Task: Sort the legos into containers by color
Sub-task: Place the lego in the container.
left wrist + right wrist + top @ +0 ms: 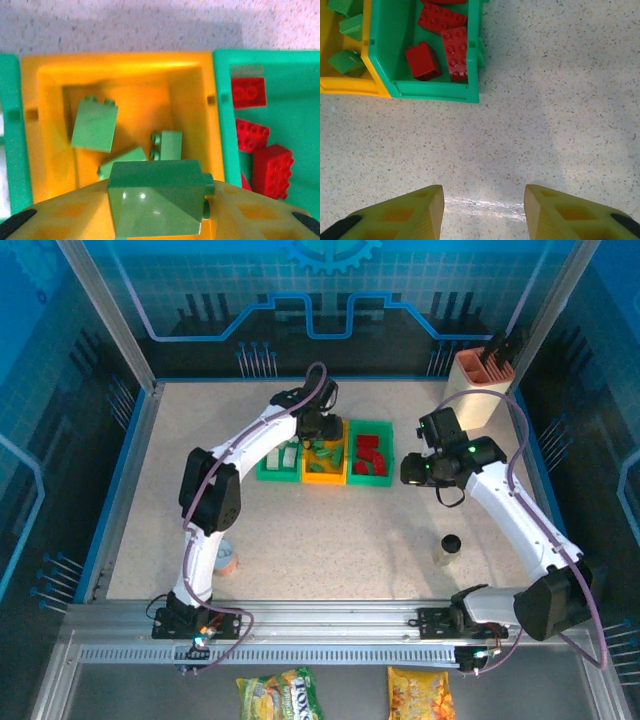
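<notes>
Three containers stand in a row: a green bin [279, 464] with white legos, an orange bin [325, 464] and a green bin [370, 454] with red legos [368, 450]. My left gripper [157, 212] hangs over the orange bin [50, 80], shut on a green lego [157, 197]. Below it, four green legos [95, 124] lie inside, and red legos [272, 170] fill the green bin [225, 125] to the right. My right gripper [484, 207] is open over bare table, just near and right of the red legos' bin [435, 90]. From above, the left gripper [320, 436] is over the orange bin and the right gripper [410, 472] is beside the bins.
A tall beige holder [483, 375] stands at the back right. A small dark-capped bottle [449, 548] sits under the right arm, a round tin can [228, 558] beside the left arm. Two snack bags [278, 695] lie below the front rail. Blue walls ring the table.
</notes>
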`<action>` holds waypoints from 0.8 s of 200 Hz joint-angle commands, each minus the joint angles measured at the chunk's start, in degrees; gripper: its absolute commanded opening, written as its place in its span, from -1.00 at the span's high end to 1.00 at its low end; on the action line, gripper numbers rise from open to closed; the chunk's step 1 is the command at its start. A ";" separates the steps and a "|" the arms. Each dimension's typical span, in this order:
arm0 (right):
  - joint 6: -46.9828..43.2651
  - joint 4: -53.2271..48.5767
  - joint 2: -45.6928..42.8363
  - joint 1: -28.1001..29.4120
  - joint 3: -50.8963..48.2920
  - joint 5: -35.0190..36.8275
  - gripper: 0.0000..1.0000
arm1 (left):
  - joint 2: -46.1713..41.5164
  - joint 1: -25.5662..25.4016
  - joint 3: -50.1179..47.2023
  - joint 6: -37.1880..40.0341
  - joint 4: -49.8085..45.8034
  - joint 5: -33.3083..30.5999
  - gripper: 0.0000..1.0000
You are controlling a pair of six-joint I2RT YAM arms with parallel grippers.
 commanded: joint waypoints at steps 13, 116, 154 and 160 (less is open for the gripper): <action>0.15 -2.92 -2.86 0.58 0.39 2.03 0.06 | 4.09 1.66 4.30 1.34 4.58 2.15 0.05; 0.41 -2.94 -3.87 0.52 -0.60 2.32 0.05 | 8.10 2.67 4.24 -0.23 9.70 7.27 -0.13; 0.07 -2.68 -3.71 0.39 -0.77 2.94 0.05 | 5.99 2.67 3.14 -0.11 10.23 7.88 -0.17; -0.11 -2.52 -3.60 0.31 -0.78 3.02 0.04 | 5.49 2.63 2.96 -0.02 10.16 7.75 -0.17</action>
